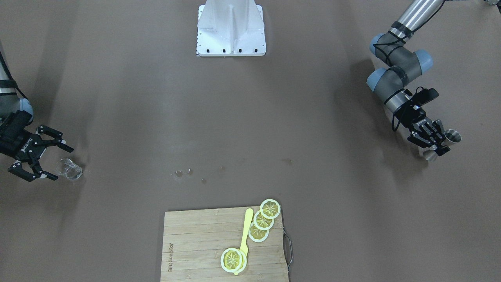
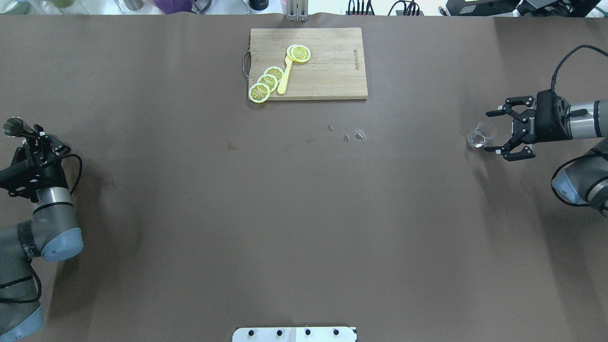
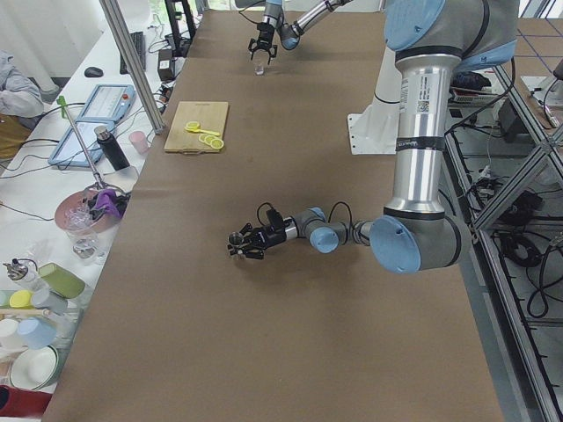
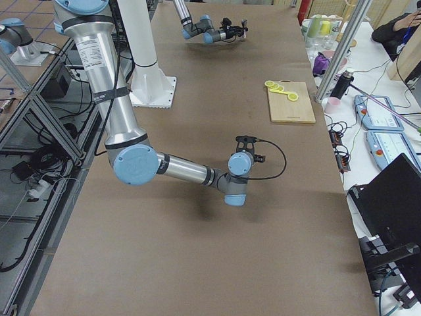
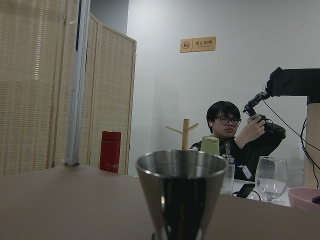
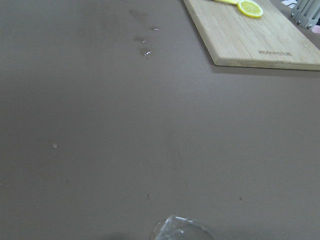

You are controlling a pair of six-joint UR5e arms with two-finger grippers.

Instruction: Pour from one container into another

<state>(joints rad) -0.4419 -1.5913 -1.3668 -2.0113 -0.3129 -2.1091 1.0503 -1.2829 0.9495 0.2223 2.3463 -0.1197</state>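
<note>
A bamboo cutting board [image 2: 327, 71] lies at the far edge of the brown-covered table [image 2: 304, 228], near the middle, with a metal handle [image 2: 246, 64] on its left end. A yellow spoon [image 2: 285, 76] lies on the board with one lemon slice [image 2: 300, 53] on its head. Three overlapping lemon slices [image 2: 267, 81] sit just left of the spoon, the nearest overhanging the board's corner. Small droplets [image 2: 354, 137] mark the table nearer than the board. Beyond the table, a red flask [image 5: 110, 151], a wooden mug tree [image 5: 185, 132], a wine glass [image 5: 271, 177] and a seated person [image 5: 235, 145] are visible.
</note>
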